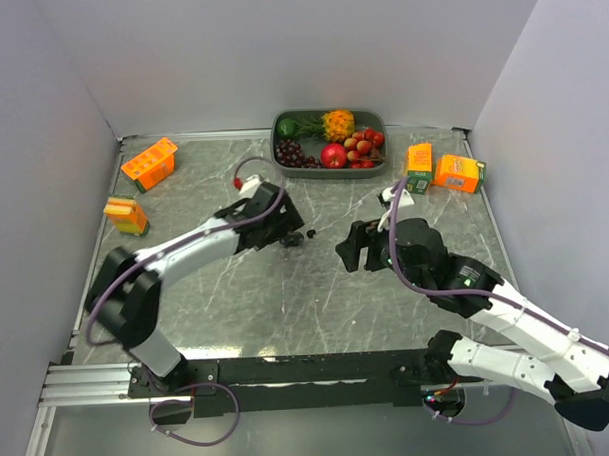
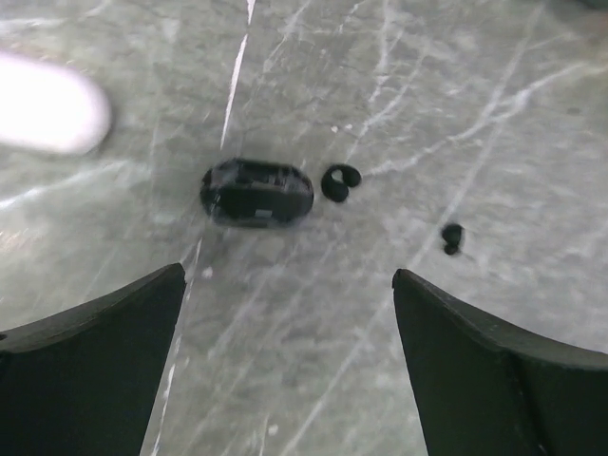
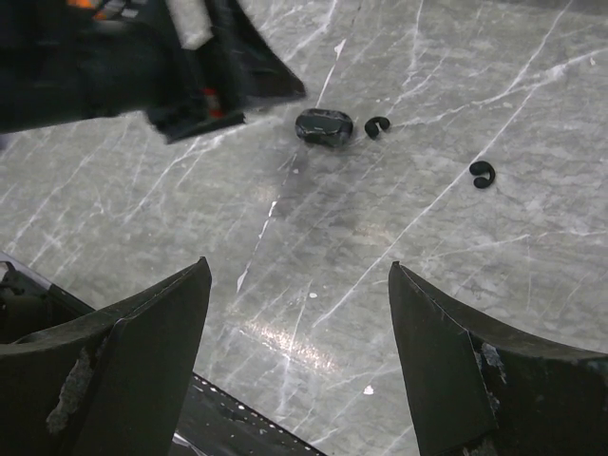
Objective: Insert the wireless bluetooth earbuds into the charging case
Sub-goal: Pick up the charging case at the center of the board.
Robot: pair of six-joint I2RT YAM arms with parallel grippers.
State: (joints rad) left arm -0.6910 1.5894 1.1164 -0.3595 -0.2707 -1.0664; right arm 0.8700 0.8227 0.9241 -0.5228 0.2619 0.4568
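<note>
A black pill-shaped charging case (image 2: 256, 192) lies on the marble table. One black earbud (image 2: 339, 182) lies just right of it, and a second black earbud (image 2: 452, 237) lies farther right. All three show in the right wrist view: case (image 3: 324, 126), near earbud (image 3: 377, 125), far earbud (image 3: 483, 174). My left gripper (image 2: 289, 275) is open and empty, hovering just short of the case (image 1: 293, 240). My right gripper (image 3: 299, 268) is open and empty, farther from the case, to its right in the top view (image 1: 349, 248). No white earbuds are visible.
A blurred white rounded object (image 2: 43, 114) lies left of the case. A grey tray (image 1: 377, 117) of fruit stands at the back. Orange cartons stand at the back left (image 1: 149, 163), left (image 1: 126, 215) and back right (image 1: 459, 172).
</note>
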